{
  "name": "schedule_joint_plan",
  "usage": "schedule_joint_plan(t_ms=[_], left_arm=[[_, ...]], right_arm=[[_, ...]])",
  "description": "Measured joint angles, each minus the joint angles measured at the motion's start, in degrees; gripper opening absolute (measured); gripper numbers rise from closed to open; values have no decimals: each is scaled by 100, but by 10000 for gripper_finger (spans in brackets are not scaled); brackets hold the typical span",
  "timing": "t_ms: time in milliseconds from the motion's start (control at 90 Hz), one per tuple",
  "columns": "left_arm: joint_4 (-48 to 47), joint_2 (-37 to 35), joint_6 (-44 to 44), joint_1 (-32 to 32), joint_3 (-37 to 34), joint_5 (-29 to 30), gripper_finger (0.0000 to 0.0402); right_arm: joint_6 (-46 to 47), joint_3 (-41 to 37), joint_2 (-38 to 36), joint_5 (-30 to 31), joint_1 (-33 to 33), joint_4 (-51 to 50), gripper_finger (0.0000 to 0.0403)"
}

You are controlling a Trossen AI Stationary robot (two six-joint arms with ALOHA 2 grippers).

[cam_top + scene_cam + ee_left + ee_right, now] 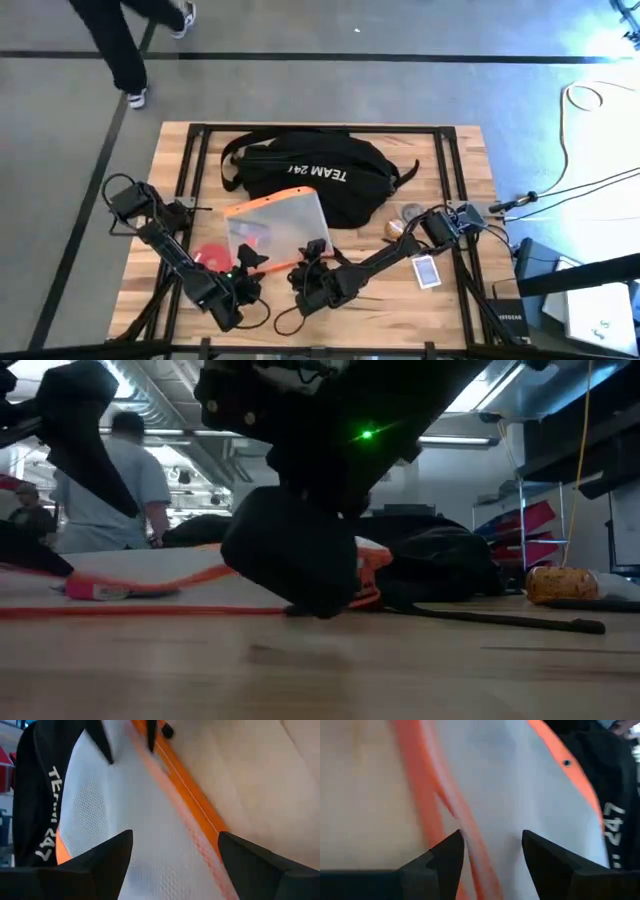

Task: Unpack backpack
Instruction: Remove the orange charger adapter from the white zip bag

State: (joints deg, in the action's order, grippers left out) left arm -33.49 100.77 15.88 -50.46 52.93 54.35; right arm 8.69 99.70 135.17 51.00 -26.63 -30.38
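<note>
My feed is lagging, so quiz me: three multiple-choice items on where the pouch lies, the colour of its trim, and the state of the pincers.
1. Where does the translucent pouch lie?
A. On the table in front of the backpack, its far edge on the pack
B. Inside the backpack
C. On the floor

2. What colour is the pouch's trim?
A. Blue
B. Orange
C. Green

3. How do the left pincer and right pincer stand?
A. Both shut on the backpack strap
B. Both open at the pouch's near edge
C. Both parked at the table's far corners

Answers:
1 A: the high view shows the pouch flat on the wooden table, overlapping the black pack.
2 B: both wrist views show an orange band along its edge.
3 B: each wrist view shows spread fingers with the pouch between them.
</note>
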Motion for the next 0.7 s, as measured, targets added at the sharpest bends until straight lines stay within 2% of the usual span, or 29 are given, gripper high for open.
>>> schedule_joint_plan(t_ms=[144,289,478,600,700], left_arm=[[19,0,-60,0,0,368,281],[62,0,497,52,0,1340,281],[465,0,323,186,0,1261,281],[558,0,329,232,0,1589,281],[555,0,449,359,0,1603,281]], right_arm=[[0,0,0,336,129,37,182],[136,0,0,594,201,103,182],[310,58,0,693,196,189,182],[306,338,-4,706,192,179,182],[168,654,-4,760,192,42,182]])
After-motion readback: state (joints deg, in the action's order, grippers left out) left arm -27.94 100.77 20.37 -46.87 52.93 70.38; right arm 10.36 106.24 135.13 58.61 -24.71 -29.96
